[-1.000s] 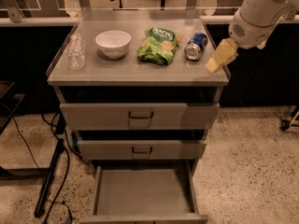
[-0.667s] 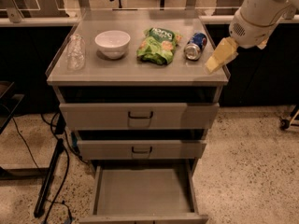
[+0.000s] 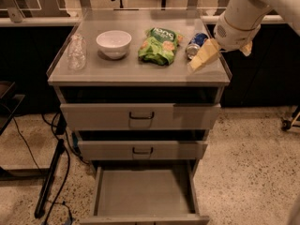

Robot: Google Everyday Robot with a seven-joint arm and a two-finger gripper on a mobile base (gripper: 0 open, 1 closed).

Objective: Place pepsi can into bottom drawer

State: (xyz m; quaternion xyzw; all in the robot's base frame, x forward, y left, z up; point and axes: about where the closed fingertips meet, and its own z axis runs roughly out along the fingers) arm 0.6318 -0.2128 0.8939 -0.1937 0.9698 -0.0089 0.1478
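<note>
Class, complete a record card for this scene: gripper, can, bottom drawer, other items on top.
gripper: over the right edge of the cabinet top, beside the can, jaws open, holding nothing
pepsi can: on its side on the cabinet top, right of the chip bag
bottom drawer: pulled open, nothing inside
other items: white bowl, clear bottle

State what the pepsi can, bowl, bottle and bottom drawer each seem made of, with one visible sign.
Pepsi can, close beside the gripper: probably aluminium; glossy blue print, silver end. Bowl: likely glazed ceramic, perhaps plastic; smooth opaque white. Bottle: clear plastic or glass; see-through. Bottom drawer: seemingly painted metal; flat matte grey.
</note>
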